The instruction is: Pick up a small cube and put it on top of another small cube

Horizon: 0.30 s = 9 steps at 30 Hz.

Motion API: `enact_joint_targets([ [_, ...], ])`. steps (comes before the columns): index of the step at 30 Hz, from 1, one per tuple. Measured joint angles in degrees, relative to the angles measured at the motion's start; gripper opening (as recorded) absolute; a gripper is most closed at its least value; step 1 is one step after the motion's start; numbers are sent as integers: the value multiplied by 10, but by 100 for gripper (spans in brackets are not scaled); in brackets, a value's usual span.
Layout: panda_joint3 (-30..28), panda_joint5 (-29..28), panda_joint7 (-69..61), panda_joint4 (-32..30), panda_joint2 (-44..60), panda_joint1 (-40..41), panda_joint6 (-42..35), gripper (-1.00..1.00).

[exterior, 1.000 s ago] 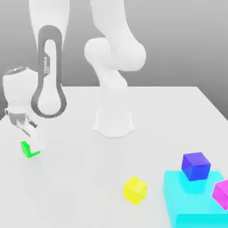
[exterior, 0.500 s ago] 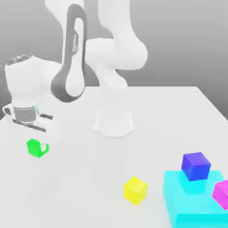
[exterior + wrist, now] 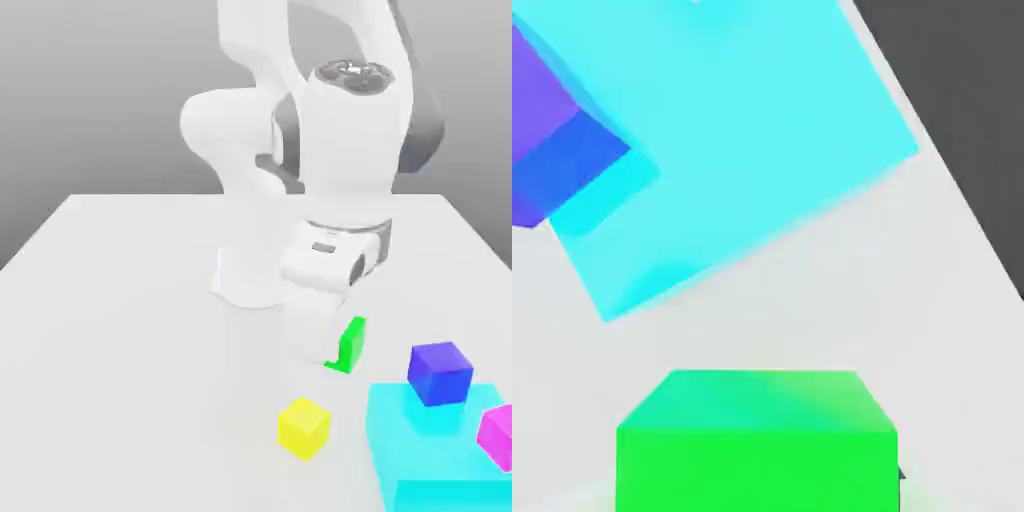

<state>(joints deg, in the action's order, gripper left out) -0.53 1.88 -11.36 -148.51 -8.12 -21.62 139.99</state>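
Note:
The small cube point(image 3: 352, 345), bright green, hangs well above the white table between the fingers of my gripper point(image 3: 332, 348), which is shut on it. Much of the cube is covered by the white hand in the exterior view. In the hand view the green cube point(image 3: 757, 440) sits close in front of the camera. A small yellow cube point(image 3: 303, 427) of about the same size rests on the table, a little nearer the front and slightly toward the exterior view's left of the held cube.
A large cyan block point(image 3: 440, 455) lies at the exterior view's front right, with a blue cube point(image 3: 440, 373) and a magenta cube point(image 3: 497, 435) on it. The cyan block point(image 3: 732, 130) and blue cube point(image 3: 552, 130) appear beyond the held cube. The arm's white base point(image 3: 255, 280) stands mid-table.
The arm has swung from the exterior view's far left across to the right, carrying the green cube from its spot on the table to near the yellow cube and cyan block.

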Motion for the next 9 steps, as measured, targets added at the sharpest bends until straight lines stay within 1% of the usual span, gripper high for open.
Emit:
enact_joint_targets([
  [2,26,-5,-35,11,7,-34,-2,-100],
  [5,42,-14,-53,7,59,-58,55,-100],
  [6,42,-16,-54,5,70,-61,68,100],
  [9,42,-16,-54,5,70,-66,68,100],
])
